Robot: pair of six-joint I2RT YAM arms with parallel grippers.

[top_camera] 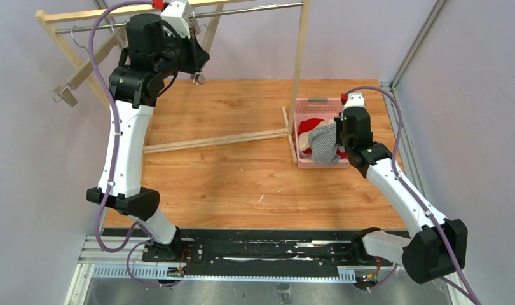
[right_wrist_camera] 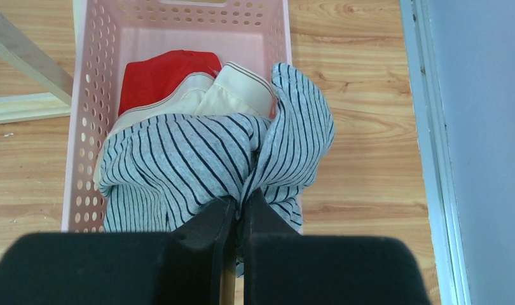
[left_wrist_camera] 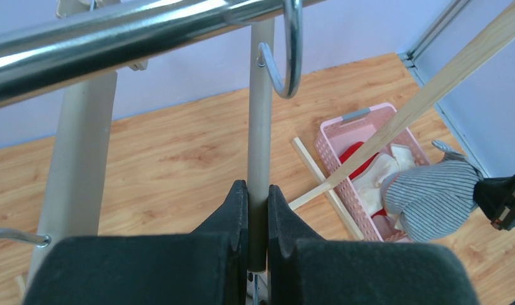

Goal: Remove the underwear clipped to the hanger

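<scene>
table (top_camera: 242, 184): wood-grain top, both arms bolted at its near edge
drying rack (top_camera: 299, 51): pale wooden frame at the far side, with a metal rail (left_wrist_camera: 115, 38) across the top; one loose-looking slat lies flat on the table between rack and basket
left arm (top_camera: 124, 146): reaches up and far-left to the rail
left jaws: pressed together on the pale bar of a hanger (left_wrist_camera: 258, 146), which passes straight between the pads; no cloth on the part of the bar in view
right arm (top_camera: 401, 190): stretched to the far right, wrist above the basket
right jaws: pinched together on a fold of the pinstriped boxers, cloth bunched right at the tips
basket (right_wrist_camera: 89, 95): pink, perforated walls, on the table by the rack's right post; all three pairs are at it
pinstriped boxers (right_wrist_camera: 178, 165): grey and white, hanging from the right jaws over the near half of the basket, one lobe spilling past the right wall; cannot tell how much weight rests on the pile
cream boxers (right_wrist_camera: 239, 89): inside the basket, partly under the pinstriped pair, waistband edge showing
red boxers (right_wrist_camera: 159, 73): inside the basket on the far-left side, tucked beneath the cream pair
second hanger (top_camera: 83, 73): wooden, tilted at the rail's left end, metal clip at its low tip
hook (left_wrist_camera: 290, 63): metal, curled over the rail just above the gripped bar
</scene>
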